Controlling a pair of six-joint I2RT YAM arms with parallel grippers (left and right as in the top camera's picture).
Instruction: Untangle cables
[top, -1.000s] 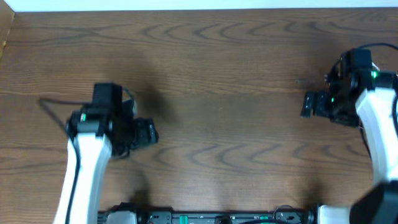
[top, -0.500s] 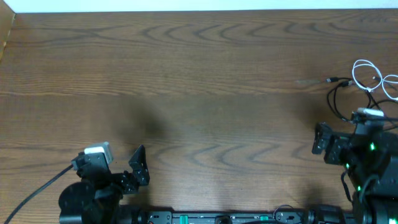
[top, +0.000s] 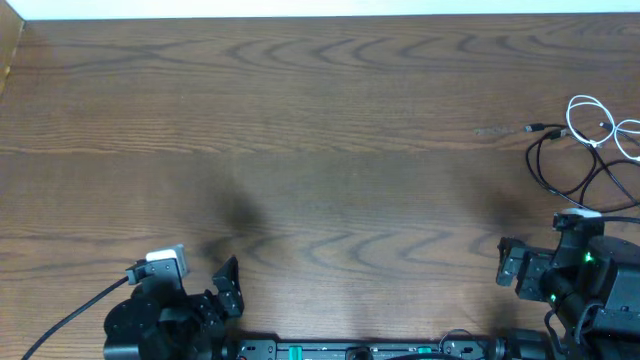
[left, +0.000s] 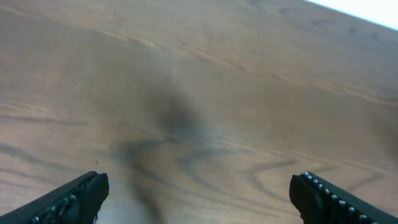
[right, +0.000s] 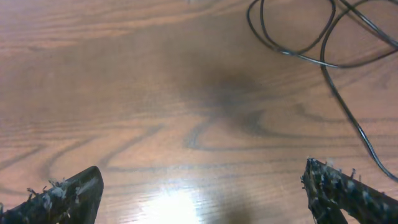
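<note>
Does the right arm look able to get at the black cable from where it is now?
Probably yes. The right claw is open, and the black cable lies just beyond it on the table, with only bare wood between them. The white cable overlaps it farther back.

left hand (left: 198, 188) spread wide, right hand (right: 202, 175) likewise

Looks like a robotics lab or test bench. A wood-grain laminate table (top: 330, 130) fills every view. Behind the left gripper (top: 226, 286) and right gripper (top: 507, 263) runs a black mounting rail (top: 350, 351) with green-lit electronics. A thick black wire (top: 80, 314) trails off behind the left gripper. Far ahead of both grippers is a plain white strip (top: 300, 8), wall or floor unclear.
</note>
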